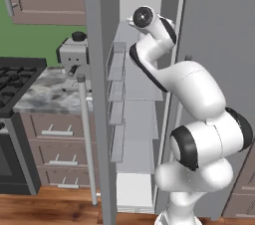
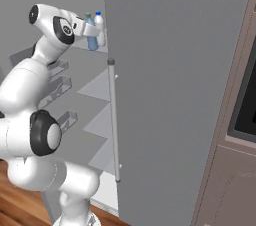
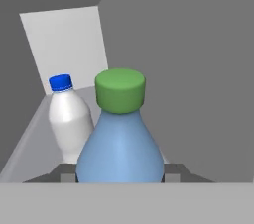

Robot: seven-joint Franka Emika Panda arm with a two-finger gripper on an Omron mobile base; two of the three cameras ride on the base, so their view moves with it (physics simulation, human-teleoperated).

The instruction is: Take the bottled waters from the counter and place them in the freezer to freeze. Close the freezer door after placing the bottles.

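I had the gripper (image 2: 93,31) clenched on the green-capped bottle (image 3: 120,139), inside the freezer (image 1: 137,119), white blue-capped bottle (image 3: 69,119) just beside it, freezer door (image 1: 99,94) open.

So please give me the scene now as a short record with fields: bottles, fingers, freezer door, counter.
green-cap bottle: upright, between the fingers, held inside the freezer
blue-cap bottle: upright on an upper freezer shelf, just beyond the green-cap bottle
gripper: shut on the green-cap bottle
freezer door: open
counter: holds a coffee machine
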